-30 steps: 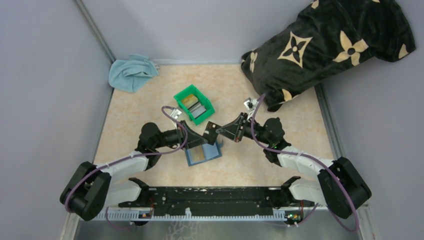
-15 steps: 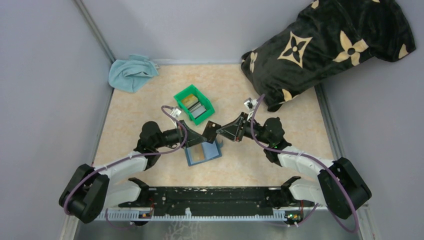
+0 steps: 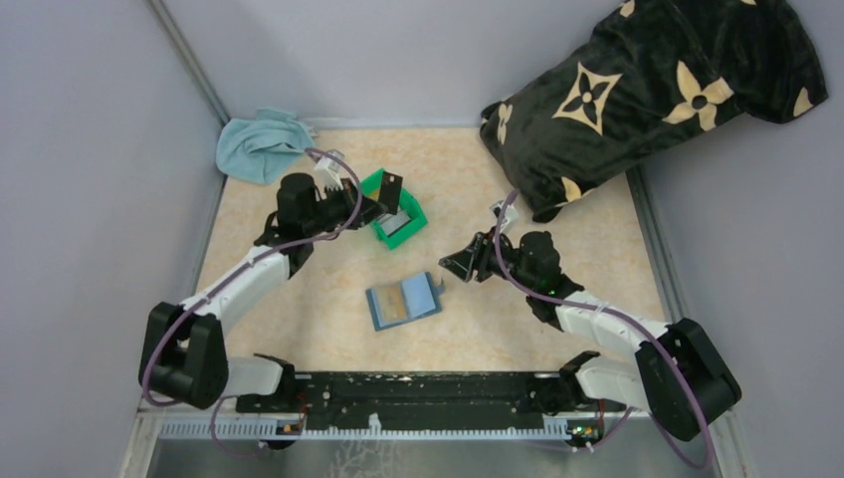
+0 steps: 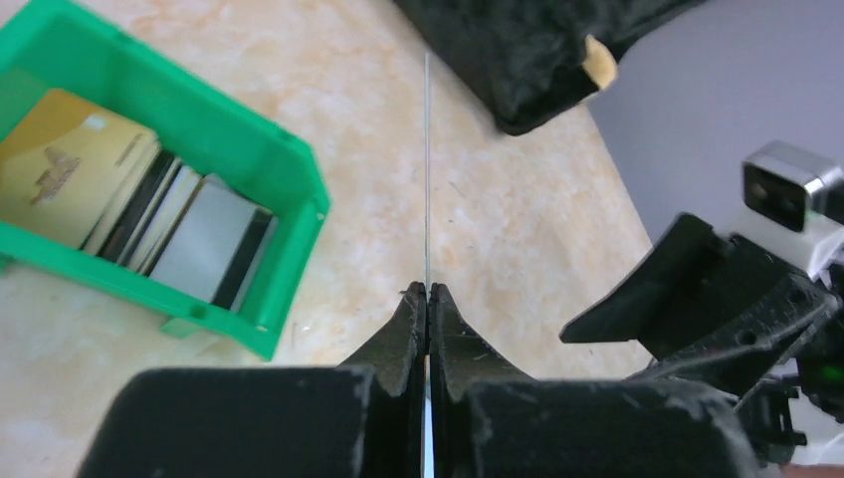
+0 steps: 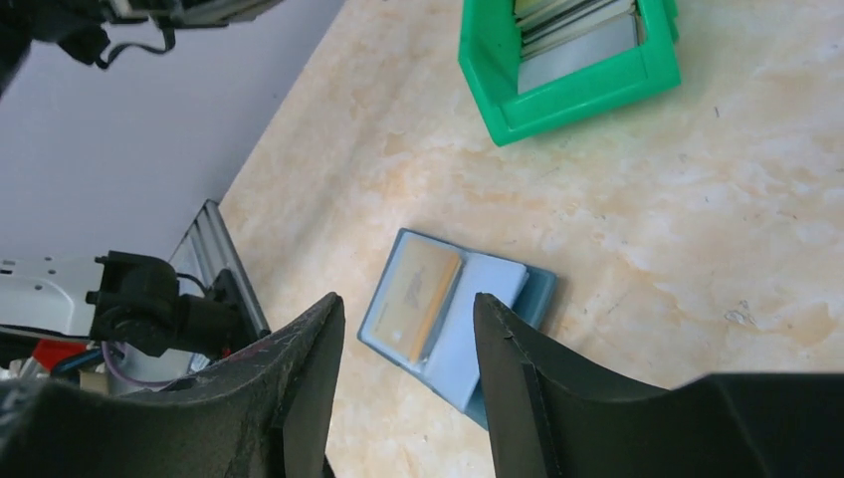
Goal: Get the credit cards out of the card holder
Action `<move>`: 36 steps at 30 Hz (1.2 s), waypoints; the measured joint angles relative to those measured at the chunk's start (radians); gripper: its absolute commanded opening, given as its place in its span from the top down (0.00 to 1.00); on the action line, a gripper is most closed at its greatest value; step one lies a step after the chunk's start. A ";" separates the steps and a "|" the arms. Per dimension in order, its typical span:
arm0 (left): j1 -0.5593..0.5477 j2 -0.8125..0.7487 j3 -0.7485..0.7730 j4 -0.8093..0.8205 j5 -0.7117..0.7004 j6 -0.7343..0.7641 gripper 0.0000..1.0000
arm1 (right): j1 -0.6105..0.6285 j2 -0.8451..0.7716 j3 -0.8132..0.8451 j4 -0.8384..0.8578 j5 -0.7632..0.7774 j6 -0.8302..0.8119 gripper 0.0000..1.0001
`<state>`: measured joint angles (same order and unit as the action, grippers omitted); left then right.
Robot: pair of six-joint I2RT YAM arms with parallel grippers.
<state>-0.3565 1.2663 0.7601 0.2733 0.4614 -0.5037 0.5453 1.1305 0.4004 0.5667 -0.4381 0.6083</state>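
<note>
While the teal-blue, square-ish folding card holder (image 3: 403,301) is lying open and flat on the beige marbled tabletop (image 3: 468,334) between the two arms, one tan credit card (image 5: 422,291) is sitting in a slot on its lighter blue inside (the right wrist view is showing this most clearly).

The left gripper (image 4: 427,291) is pinching a thin dark credit card (image 3: 391,187), its jaws pressed together on the card's edge. This card is being held with a broad face turned up, appearing only as a fine line in the left wrist view. It is hanging above the tabletop at the green plastic bin (image 4: 289,204); whether it is over the bin or just beside it cannot be told.

Inside the bin, several more credit cards (image 4: 204,254) are leaning against one another, a gold one at one end and silver-grey and dark ones beside it.

The right gripper (image 3: 453,267) is hovering just beside the card holder's far right corner, its jaws spread apart and gripping nothing.

A crumpled light blue cloth (image 3: 261,144) is lying in the far left corner. A black plush cushion with tan flower shapes (image 3: 647,90) is resting at the far right, well apart from the card holder.
</note>
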 measured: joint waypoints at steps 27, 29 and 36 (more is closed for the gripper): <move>0.243 0.687 0.715 -0.752 0.201 0.186 1.00 | -0.001 0.062 0.000 -0.059 0.053 -0.059 0.51; 0.243 0.716 0.729 -0.791 0.204 0.198 1.00 | -0.001 0.076 0.000 -0.059 0.052 -0.058 0.51; 0.241 0.765 0.790 -0.872 0.186 0.228 1.00 | -0.003 0.092 0.000 -0.058 0.052 -0.059 0.51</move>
<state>-0.1158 2.0312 1.5505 -0.5983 0.6472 -0.2756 0.5419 1.2228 0.4000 0.5091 -0.3859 0.5495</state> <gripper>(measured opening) 0.007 0.494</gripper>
